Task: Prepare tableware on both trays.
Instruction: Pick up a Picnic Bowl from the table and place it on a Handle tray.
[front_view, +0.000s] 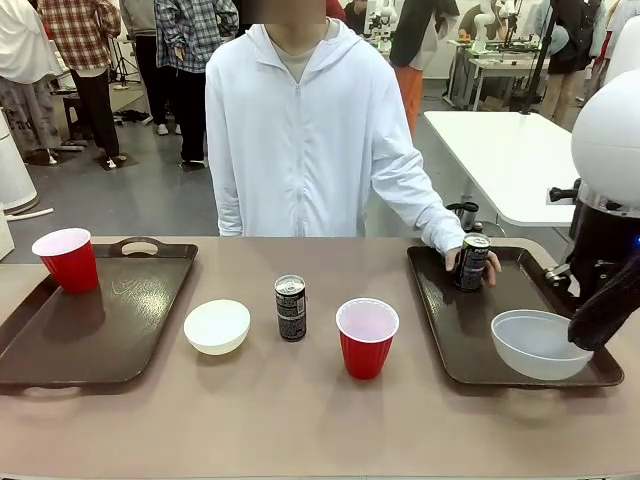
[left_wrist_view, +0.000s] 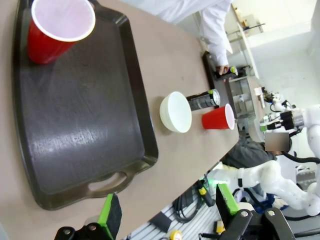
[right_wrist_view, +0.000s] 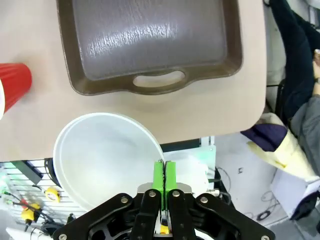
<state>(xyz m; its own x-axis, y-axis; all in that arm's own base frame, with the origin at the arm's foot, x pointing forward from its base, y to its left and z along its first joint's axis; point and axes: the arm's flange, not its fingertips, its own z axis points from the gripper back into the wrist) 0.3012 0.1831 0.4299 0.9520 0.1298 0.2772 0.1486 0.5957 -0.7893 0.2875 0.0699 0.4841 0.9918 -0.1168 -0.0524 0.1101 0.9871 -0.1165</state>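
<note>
Grey-white bowl (right_wrist_view: 100, 155), rim pinched in my closed right gripper (right_wrist_view: 163, 172); my left gripper (left_wrist_view: 167, 207) gapes wide. Front view adds a hand (front_view: 452, 258) on a can (front_view: 474, 260).

I'm seeing the left tray (front_view: 60, 350) and right tray (front_view: 450, 330), both glossy dark brown on the tan table (front_view: 300, 420). The left cup (front_view: 68, 262) and middle cup (front_view: 367, 340) are red outside, white inside. There's a cream-white bowl (front_view: 217, 326) and a translucent grey-white bowl (front_view: 538, 344). The middle can (front_view: 291, 308) and far can (front_view: 472, 262) are black with pale print and silver tops. The person's jacket (front_view: 300, 150) is white. My right gripper (right_wrist_view: 164, 165) is black with green pads (right_wrist_view: 158, 175).
</note>
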